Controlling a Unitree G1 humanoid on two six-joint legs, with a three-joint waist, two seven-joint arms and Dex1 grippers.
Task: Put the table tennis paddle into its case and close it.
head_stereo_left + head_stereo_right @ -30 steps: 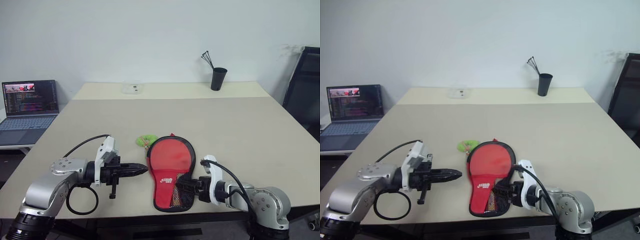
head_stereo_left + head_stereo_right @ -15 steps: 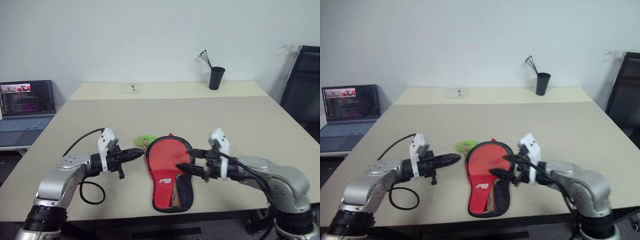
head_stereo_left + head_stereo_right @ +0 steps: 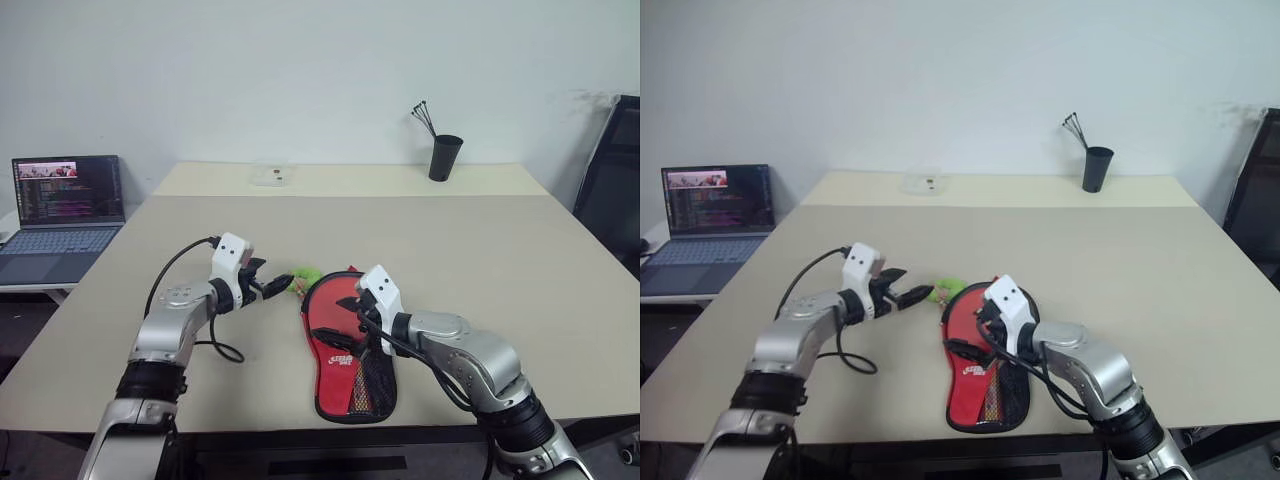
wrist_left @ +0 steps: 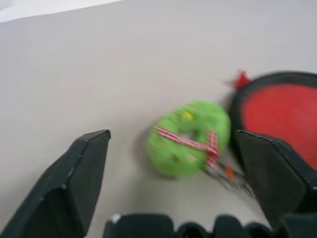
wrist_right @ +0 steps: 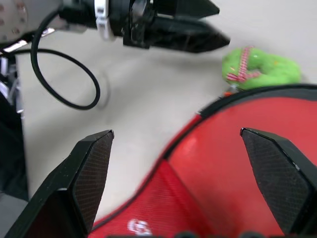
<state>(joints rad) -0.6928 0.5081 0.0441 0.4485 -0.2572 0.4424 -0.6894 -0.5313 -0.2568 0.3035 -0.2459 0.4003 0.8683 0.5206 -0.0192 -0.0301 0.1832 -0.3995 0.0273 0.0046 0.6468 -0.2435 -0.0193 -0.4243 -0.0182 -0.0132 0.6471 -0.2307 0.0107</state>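
Since the earlier frame both arms have come forward: the left gripper [image 3: 283, 287], then shut and back from the case [image 3: 347, 345], has neared the small green ring-shaped toy [image 3: 303, 280] at the case's top left edge, and its jaws now stand wide just short of the toy without touching it. The right gripper [image 3: 970, 325] has lifted from the case's lower end to above its red face, jaws fully apart and holding nothing. The case lies flat on the bench [image 3: 480, 250], red side with white logo and mesh pocket up. Whether the paddle is inside it, I cannot tell.
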